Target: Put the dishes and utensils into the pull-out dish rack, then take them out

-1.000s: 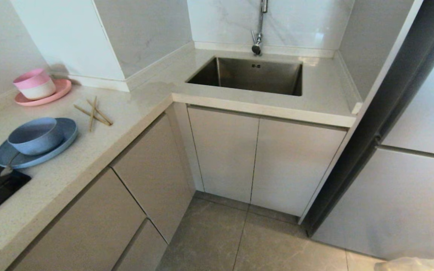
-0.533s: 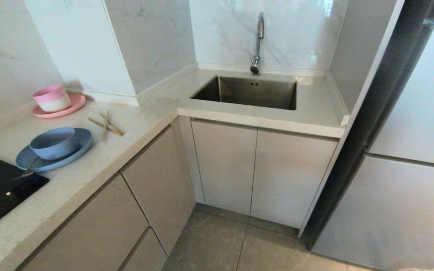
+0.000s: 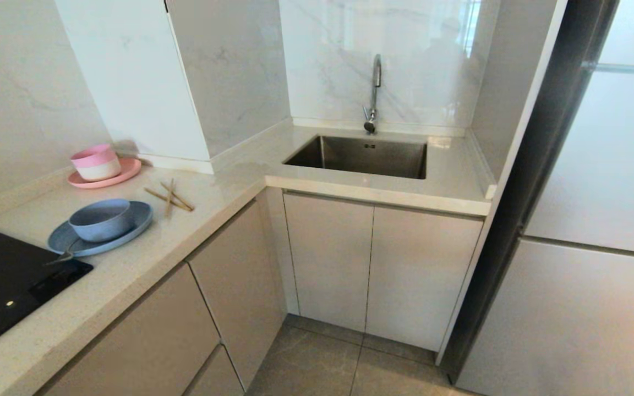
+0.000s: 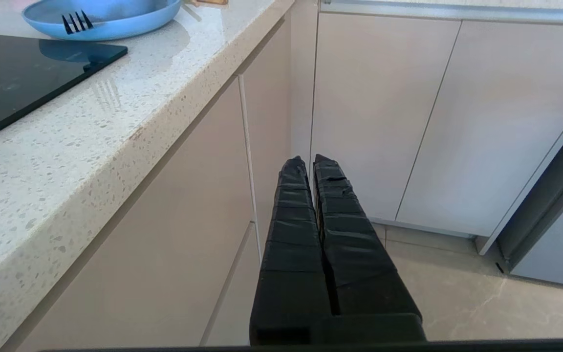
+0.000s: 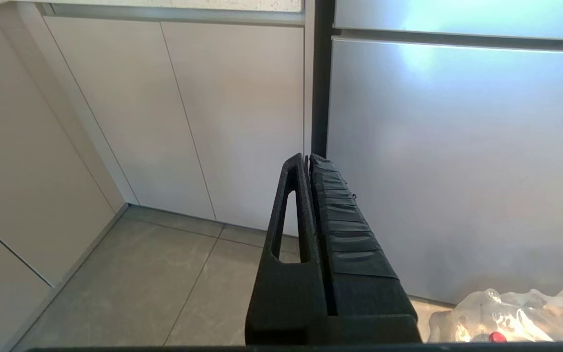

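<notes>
Left hand: black fingers pressed together along their full length, nothing between them, pointing forward and slightly downward, held low at cabinet-front level. Right hand: fingers likewise closed flush against each other, empty, same forward-and-down attitude at similar height. Neither arm appears in the head view. Neither hand touches anything.

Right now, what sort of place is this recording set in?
A home kitchen, most likely: an L-shaped stone countertop with a steel sink and faucet in the corner, a black cooktop on the left, and beige cabinet fronts below.
</notes>
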Motion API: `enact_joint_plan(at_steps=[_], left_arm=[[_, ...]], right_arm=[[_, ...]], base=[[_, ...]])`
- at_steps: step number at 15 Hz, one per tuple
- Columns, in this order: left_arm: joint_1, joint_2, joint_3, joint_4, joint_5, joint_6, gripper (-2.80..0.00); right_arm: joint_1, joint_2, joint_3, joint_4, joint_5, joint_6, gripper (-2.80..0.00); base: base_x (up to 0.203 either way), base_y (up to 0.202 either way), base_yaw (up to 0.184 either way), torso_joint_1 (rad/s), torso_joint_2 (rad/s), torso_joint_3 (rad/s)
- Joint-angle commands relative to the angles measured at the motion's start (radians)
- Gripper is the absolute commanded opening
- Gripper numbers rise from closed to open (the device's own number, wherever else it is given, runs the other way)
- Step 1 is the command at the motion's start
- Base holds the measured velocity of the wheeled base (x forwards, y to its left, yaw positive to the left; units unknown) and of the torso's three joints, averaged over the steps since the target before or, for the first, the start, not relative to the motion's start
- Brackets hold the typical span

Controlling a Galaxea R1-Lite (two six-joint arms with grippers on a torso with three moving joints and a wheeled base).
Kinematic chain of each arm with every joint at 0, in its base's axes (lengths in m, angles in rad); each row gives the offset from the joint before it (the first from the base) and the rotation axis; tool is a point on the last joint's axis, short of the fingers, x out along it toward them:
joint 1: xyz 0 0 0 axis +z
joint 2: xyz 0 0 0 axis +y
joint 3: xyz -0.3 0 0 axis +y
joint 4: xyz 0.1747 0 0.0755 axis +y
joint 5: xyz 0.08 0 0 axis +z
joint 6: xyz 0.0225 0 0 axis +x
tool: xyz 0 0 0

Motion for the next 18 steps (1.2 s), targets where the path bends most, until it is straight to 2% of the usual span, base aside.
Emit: enact_joint_plan(at_steps=[1,18], left_arm=[[0.0,0.0,0.0,0.001,0.0,0.0,-2.8],[0.0,0.0,0.0,0.001,0.0,0.0,-2.8]], right_arm=[[0.0,0.001,0.0,0.0,0.0,0.0,-2.8],[0.0,0.002,0.0,0.001,0.0,0.004,-2.8]], base=[[0.0,0.0,0.0,0.004,0.01,0.03],[0.0,0.0,0.0,0.0,0.0,0.0]])
